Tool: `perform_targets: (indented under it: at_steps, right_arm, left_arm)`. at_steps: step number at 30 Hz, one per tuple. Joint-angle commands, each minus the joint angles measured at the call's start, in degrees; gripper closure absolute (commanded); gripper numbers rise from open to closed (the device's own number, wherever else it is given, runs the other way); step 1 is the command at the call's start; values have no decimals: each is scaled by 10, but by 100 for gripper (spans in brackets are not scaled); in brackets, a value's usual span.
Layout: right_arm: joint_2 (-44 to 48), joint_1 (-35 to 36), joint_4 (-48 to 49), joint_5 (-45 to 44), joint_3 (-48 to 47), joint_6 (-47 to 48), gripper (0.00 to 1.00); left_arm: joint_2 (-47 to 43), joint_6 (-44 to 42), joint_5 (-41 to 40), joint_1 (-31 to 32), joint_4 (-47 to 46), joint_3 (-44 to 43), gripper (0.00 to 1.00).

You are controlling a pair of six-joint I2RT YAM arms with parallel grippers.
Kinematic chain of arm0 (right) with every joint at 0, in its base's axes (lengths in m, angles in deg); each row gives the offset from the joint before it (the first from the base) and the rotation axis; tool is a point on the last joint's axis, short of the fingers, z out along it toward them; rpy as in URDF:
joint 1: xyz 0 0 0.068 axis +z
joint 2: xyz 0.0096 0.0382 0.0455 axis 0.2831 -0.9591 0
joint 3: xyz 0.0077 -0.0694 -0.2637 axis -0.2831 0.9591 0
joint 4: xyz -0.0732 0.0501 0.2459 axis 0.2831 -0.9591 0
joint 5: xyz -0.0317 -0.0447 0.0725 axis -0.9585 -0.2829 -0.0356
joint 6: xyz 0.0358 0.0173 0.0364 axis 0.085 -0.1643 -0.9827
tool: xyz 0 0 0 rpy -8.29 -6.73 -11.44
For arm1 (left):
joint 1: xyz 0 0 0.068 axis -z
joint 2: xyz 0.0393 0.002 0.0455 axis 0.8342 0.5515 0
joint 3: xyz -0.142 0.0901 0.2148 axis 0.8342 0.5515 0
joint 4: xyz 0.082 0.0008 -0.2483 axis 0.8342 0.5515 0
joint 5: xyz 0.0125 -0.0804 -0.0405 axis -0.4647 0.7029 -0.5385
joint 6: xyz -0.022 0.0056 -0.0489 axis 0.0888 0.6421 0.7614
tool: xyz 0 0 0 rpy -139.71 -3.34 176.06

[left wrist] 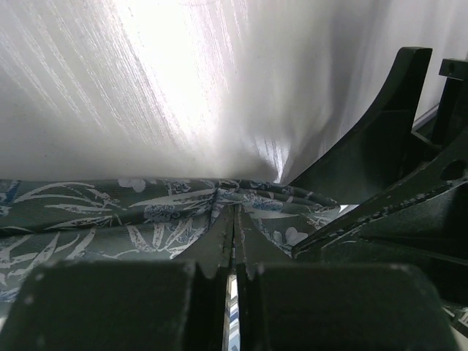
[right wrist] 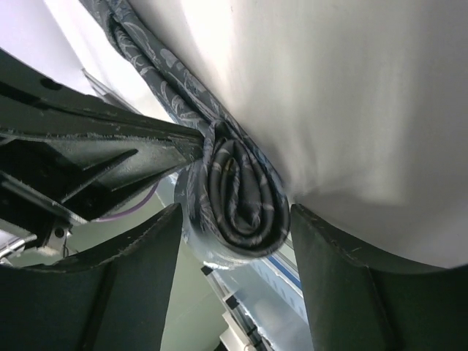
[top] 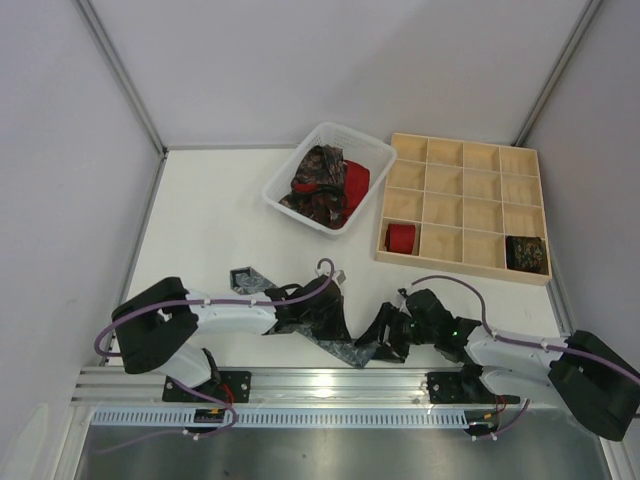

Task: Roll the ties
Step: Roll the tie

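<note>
Fig.: mid-roll, we judge. L pincer (left wrist: 232,219) clenched on grey leaf-patterned fabric necktie (left wrist: 139,212); R pincer (right wrist: 235,218) straddles its coiled end (right wrist: 238,191) (gripped? can't tell). Next: firm hold, wind on.

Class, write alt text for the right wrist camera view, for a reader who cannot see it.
A tight roll of grey patterned tie sits between the two dark fingers of the right gripper. The left gripper enters from the left, meeting the tie's loose strip above the roll.
</note>
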Motion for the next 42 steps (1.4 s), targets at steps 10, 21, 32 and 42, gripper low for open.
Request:
perform_targets:
  at_steps: [10, 21, 32, 42]
  right_arm:
    - [-25, 17, -150, -47, -52, 38, 27]
    - [-17, 50, -164, -35, -41, 3, 26]
    - [-3, -1, -274, -68, -79, 105, 18]
    - [-26, -86, -370, -90, -174, 252, 16]
  left_arm:
    - [-21, 4, -17, -3, -32, 37, 97]
    - [-37, -1, -26, -3, -24, 36, 97]
    - [-115, -8, -111, -1, 117, 34, 98]
    - [-153, 10, -72, 10, 118, 81, 100]
